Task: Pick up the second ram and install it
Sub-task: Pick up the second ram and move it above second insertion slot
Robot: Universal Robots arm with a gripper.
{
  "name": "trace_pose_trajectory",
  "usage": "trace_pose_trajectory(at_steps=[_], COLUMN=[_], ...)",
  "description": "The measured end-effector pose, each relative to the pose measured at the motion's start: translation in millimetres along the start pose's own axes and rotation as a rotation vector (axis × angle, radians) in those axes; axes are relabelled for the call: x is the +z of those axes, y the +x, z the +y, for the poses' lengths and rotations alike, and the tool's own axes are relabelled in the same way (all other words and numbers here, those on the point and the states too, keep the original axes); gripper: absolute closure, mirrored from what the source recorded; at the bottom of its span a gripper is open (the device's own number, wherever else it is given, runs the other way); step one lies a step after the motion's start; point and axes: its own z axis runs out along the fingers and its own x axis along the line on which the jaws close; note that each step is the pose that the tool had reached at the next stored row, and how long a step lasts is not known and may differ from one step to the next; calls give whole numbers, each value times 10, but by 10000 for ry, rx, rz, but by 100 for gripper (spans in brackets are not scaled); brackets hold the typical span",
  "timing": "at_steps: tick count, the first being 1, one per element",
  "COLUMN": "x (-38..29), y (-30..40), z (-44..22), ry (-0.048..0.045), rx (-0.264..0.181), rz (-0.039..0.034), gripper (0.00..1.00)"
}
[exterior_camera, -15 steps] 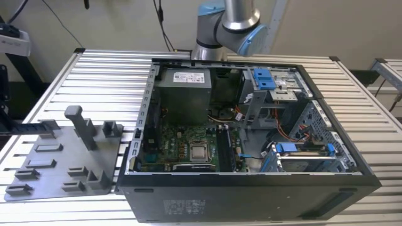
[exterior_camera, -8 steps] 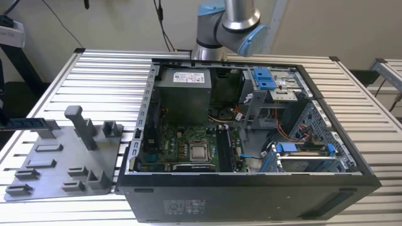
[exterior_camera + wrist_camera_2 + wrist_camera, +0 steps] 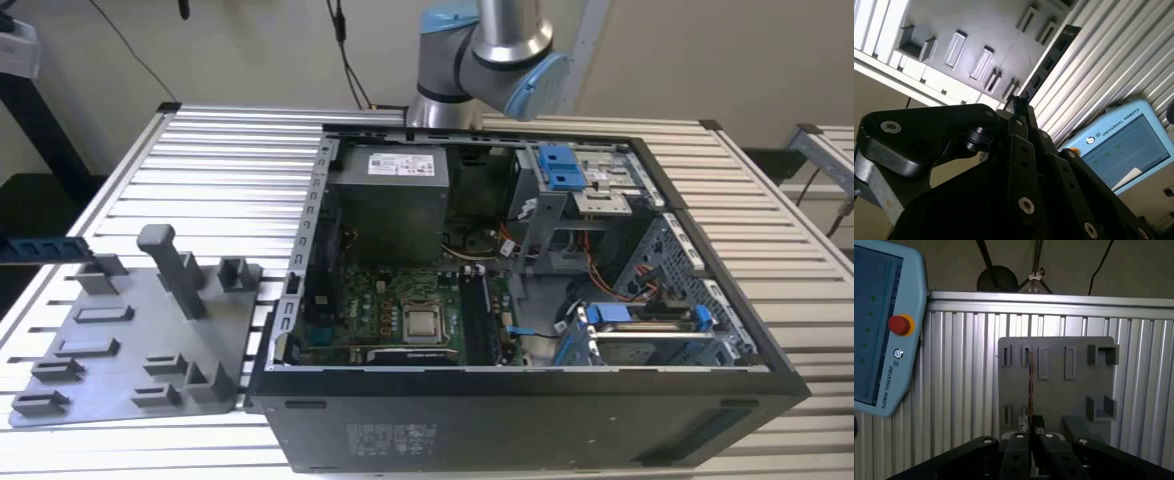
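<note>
Within gripper [image 3: 1030, 425], second ram [image 3: 1030, 380] part-hidden

We take the open computer case [image 3: 534, 420] as our mark. It lies on the table [image 3: 227, 150], with the motherboard [image 3: 387, 320] flat on its floor. The power supply box [image 3: 387, 200] sits beyond the board at the case's far end, and the drive cage [image 3: 641, 330] stands inside toward the exterior view's right. Behind the case stands the arm's base [image 3: 481, 50]. Just beside the case, on the exterior view's left, lies the tray [image 3: 134, 350] — and over it, in the first wrist view, the second ram [image 3: 1030, 375] stands edge-on, clamped between the fingers [image 3: 1019, 455].
</note>
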Motion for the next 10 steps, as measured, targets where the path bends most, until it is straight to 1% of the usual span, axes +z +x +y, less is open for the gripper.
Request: trace_pose_trajectory(at_steps=[10], x=[-177], y=[7], z=[-2], ry=[1], rx=[0], rz=[0], gripper=[86])
